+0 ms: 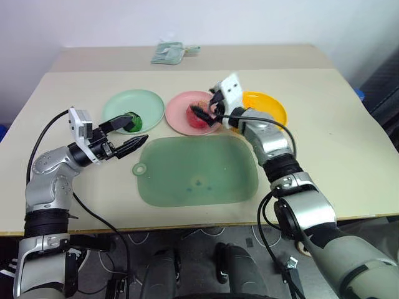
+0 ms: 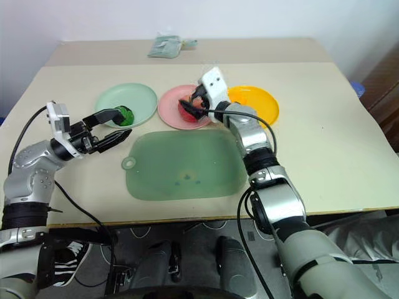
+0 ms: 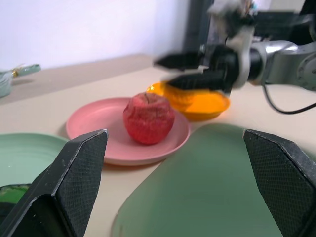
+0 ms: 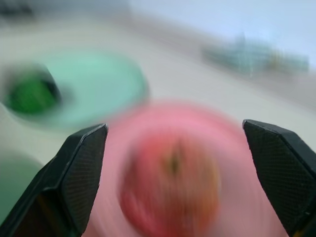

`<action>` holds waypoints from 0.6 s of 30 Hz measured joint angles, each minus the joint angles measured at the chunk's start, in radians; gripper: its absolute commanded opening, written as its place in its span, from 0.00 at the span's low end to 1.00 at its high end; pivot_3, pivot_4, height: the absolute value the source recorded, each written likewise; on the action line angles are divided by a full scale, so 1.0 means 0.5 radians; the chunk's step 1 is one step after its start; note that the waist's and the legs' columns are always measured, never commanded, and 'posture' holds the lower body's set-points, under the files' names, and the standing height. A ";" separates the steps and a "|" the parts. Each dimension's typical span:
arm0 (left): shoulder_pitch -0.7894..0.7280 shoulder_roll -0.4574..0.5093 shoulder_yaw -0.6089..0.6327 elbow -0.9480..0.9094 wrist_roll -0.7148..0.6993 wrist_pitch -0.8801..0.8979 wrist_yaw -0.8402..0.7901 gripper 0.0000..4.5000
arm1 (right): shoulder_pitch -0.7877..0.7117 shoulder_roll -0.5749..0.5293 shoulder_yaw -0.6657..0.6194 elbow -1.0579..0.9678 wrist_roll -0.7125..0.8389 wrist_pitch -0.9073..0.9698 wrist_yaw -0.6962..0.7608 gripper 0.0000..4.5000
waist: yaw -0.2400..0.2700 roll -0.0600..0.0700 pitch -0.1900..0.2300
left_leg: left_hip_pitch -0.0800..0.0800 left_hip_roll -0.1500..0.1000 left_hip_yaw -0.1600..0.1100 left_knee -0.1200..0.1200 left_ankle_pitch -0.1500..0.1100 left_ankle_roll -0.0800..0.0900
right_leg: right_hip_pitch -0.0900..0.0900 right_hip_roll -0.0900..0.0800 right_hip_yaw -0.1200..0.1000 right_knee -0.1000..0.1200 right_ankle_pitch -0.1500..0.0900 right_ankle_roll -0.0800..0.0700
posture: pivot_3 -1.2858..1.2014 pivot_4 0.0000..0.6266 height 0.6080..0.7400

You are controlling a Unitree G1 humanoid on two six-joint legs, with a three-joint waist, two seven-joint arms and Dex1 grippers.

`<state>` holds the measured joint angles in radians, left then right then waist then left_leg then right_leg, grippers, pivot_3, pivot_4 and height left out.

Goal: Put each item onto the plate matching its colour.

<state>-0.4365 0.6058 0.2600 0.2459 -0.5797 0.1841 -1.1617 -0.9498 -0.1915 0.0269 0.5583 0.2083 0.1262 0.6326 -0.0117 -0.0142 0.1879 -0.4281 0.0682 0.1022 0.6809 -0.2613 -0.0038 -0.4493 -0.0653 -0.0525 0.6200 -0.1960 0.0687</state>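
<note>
Apple (image 3: 148,118) on pink plate (image 1: 181,116), beige table (image 1: 336,143), both pincers open, empty.

Soft, even light falls from above on the pale beige tabletop (image 1: 336,156), bright without harsh glare. Shadows are faint: a thin dark rim lies under the round pink plastic plate (image 3: 94,123) on the side nearest the camera. In the right wrist view the pinkish-red toy apple (image 4: 170,190) and that plate smear into motion blur. The left wrist view is sharper, though the far black gripper (image 3: 192,69) beyond the plate looks soft.
</note>
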 measured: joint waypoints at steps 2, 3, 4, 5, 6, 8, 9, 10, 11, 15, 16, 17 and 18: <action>0.000 -0.006 -0.007 -0.006 -0.001 -0.003 -0.024 1.00 | 0.205 -0.115 -0.082 -0.393 0.181 0.068 0.147 0.99 | 0.017 0.000 0.000 | 0.000 -0.001 -0.002 0.000 0.000 0.000 | 0.004 -0.002 -0.002 -0.006 0.000 0.000 | 0.52 0.24 1.00; -0.005 -0.009 -0.015 -0.004 -0.001 -0.004 -0.043 1.00 | 0.338 -0.190 -0.131 -0.602 0.286 0.131 0.221 0.99 | 0.026 0.000 0.000 | 0.001 -0.002 -0.002 0.000 0.000 0.000 | 0.006 -0.002 -0.002 -0.007 0.000 0.000 | 0.52 0.24 1.00; -0.011 -0.012 -0.023 0.000 0.000 -0.004 -0.062 1.00 | 0.489 -0.273 -0.179 -0.804 0.382 0.199 0.285 0.99 | 0.034 0.000 0.000 | 0.001 -0.002 -0.001 0.000 -0.001 0.000 | 0.007 -0.002 -0.002 -0.009 0.000 0.000 | 0.52 0.24 1.00; -0.014 -0.019 -0.028 0.002 -0.001 -0.002 -0.076 1.00 | 0.644 -0.366 -0.220 -0.989 0.463 0.276 0.347 0.99 | 0.036 0.000 0.000 | 0.002 -0.002 -0.001 0.001 -0.001 0.001 | 0.008 -0.003 -0.002 -0.010 0.000 0.000 | 0.52 0.24 1.00; -0.025 -0.036 -0.039 -0.002 -0.001 0.005 -0.081 1.00 | 0.792 -0.467 -0.250 -1.147 0.540 0.350 0.407 0.99 | 0.043 0.000 0.000 | 0.001 -0.003 -0.001 0.001 -0.001 0.001 | 0.008 -0.003 -0.002 -0.010 0.000 0.000 | 0.52 0.24 1.00; -0.024 -0.058 -0.073 -0.009 -0.003 0.017 -0.117 1.00 | 1.115 -0.687 -0.306 -1.460 0.649 0.477 0.535 0.99 | 0.044 0.000 0.000 | 0.004 -0.003 -0.001 0.001 -0.001 0.001 | 0.008 -0.003 -0.002 -0.010 -0.001 -0.001 | 0.52 0.24 1.00; -0.029 -0.069 -0.095 -0.006 -0.004 0.019 -0.151 1.00 | 1.274 -0.799 -0.336 -1.601 0.678 0.519 0.581 0.99 | 0.045 0.001 0.000 | 0.005 -0.002 -0.001 0.001 -0.001 0.001 | 0.008 -0.002 -0.002 -0.010 -0.003 -0.004 | 0.52 0.24 1.00; -0.030 -0.075 -0.106 0.008 -0.002 0.016 -0.183 1.00 | 1.406 -0.890 -0.368 -1.707 0.698 0.551 0.626 0.99 | 0.041 0.000 0.000 | 0.006 -0.001 -0.002 0.001 -0.001 0.001 | 0.009 -0.001 -0.002 -0.010 -0.004 -0.007 | 0.52 0.24 1.00; -0.040 -0.075 -0.133 0.034 0.009 0.005 -0.219 1.00 | 1.518 -0.960 -0.416 -1.794 0.703 0.561 0.651 0.99 | 0.036 0.001 0.000 | 0.006 -0.001 -0.001 0.001 -0.001 0.001 | 0.008 0.000 -0.002 -0.009 -0.004 -0.008 | 0.52 0.24 1.00; -0.083 -0.081 -0.234 0.199 0.094 -0.109 -0.380 1.00 | 1.865 -1.226 -0.727 -2.040 0.772 0.630 0.724 0.99 | 0.027 0.003 -0.002 | 0.010 -0.001 -0.002 0.002 -0.001 0.001 | 0.010 0.001 0.000 -0.009 -0.005 -0.010 | 0.52 0.24 1.00; -0.092 -0.084 -0.239 0.229 0.095 -0.116 -0.402 1.00 | 1.905 -1.252 -0.789 -2.076 0.790 0.640 0.731 0.99 | 0.026 0.002 -0.002 | 0.011 -0.001 -0.003 0.002 -0.001 0.001 | 0.010 0.002 0.000 -0.009 -0.006 -0.012 | 0.52 0.24 1.00; -0.107 -0.092 -0.244 0.251 0.095 -0.119 -0.424 1.00 | 1.940 -1.265 -0.834 -2.105 0.801 0.641 0.736 0.99 | 0.028 0.001 -0.002 | 0.010 -0.001 -0.004 0.002 -0.001 0.001 | 0.011 0.002 0.000 -0.009 -0.006 -0.013 | 0.52 0.24 1.00; -0.132 -0.101 -0.250 0.279 0.095 -0.118 -0.436 1.00 | 1.975 -1.268 -0.867 -2.124 0.804 0.642 0.734 0.99 | 0.034 0.001 -0.002 | 0.010 -0.001 -0.004 0.002 -0.001 0.001 | 0.010 0.002 0.000 -0.009 -0.006 -0.013 | 0.52 0.24 1.00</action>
<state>-0.5026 0.5553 0.1348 0.3856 -0.5320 0.1249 -1.3796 0.0377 -0.8258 -0.4066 -0.5037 0.6102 0.4473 0.9995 0.0054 -0.0135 0.1870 -0.4231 0.0677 0.1000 0.6820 -0.2618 -0.0035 -0.4441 -0.0643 -0.0526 0.6154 -0.1991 0.0623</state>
